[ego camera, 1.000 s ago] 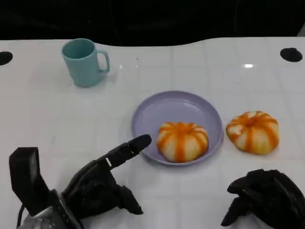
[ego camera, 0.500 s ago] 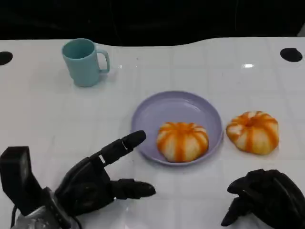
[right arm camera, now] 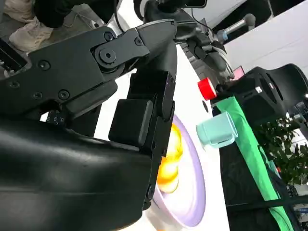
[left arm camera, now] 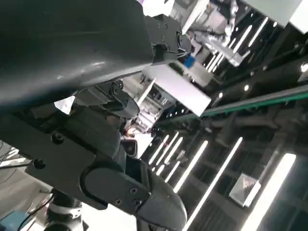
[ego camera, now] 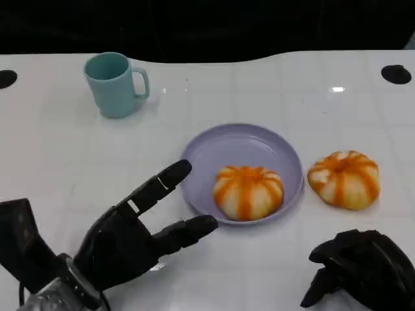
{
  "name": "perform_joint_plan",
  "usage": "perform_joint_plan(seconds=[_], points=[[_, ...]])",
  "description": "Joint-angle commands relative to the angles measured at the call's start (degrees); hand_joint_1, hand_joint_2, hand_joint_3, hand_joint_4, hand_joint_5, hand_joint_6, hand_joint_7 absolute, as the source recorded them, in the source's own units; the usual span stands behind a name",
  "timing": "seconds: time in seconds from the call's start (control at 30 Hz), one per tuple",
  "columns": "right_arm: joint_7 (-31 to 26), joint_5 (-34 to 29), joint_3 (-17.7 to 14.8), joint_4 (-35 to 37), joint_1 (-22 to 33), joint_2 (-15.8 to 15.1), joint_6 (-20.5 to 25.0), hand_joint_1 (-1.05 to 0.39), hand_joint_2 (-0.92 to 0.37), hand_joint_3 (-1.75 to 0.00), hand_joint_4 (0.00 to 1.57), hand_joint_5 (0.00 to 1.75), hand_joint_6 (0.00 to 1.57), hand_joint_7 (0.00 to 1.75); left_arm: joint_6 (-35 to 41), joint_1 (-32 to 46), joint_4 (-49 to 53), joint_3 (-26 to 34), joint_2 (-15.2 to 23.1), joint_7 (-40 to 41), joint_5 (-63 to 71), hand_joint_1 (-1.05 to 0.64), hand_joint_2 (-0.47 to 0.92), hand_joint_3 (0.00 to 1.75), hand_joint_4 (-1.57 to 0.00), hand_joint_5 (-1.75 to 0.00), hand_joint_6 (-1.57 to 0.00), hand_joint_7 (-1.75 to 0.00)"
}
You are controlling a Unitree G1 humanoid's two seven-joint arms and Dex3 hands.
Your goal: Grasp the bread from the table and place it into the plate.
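In the head view, a lilac plate (ego camera: 241, 172) sits on the white table (ego camera: 58, 155) and serves as the landmark. One orange-striped bread roll (ego camera: 248, 192) lies inside the plate, against its near rim. A second bread roll (ego camera: 344, 179) rests on the table just right of the plate, apart from its rim. A teal mug (ego camera: 115, 84) stands upright well beyond the plate to its left, handle turned toward the right. The left hand (ego camera: 130, 236) is near the plate's front left, its fingers (ego camera: 159, 186) spread apart and holding nothing; one fingertip reaches the plate's left edge and another (ego camera: 188, 230) points toward its near rim. The right hand (ego camera: 361, 267) is in front of the plate and to its right, fingers curled in on nothing, clear of the second roll.

In the left wrist view, the black shell of the left hand (left arm camera: 110, 159) stands against ceiling lights; I cannot tell the finger spread from here.

In the right wrist view, the right hand (right arm camera: 120, 115) partly covers the plate (right arm camera: 192, 192), with the roll (right arm camera: 168, 163) on it and the mug (right arm camera: 217, 129) beyond.
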Motion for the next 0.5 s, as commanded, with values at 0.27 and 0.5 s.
perform_joint_plan(seconds=[0.27,0.5], points=[[-0.42,0.24,-0.28,-0.57,0.64,-0.93,0.16,-0.71,-0.77,0.00,1.57,0.33,1.57,0.11,-2.77,3.75,-6.12,1.37,-2.00,6.66,-0.28,-1.05,0.92,0.08,-0.64,0.00,-0.63,-0.01],[-0.55,0.30,-0.29,-0.51,0.54,-1.00,0.56,-0.71,-0.76,0.00,1.57,0.33,1.57,0.11,-23.57,4.87,-4.78,-0.43,-3.21,10.39,8.58,-1.05,0.92,0.13,-0.59,0.00,-0.60,0.00]])
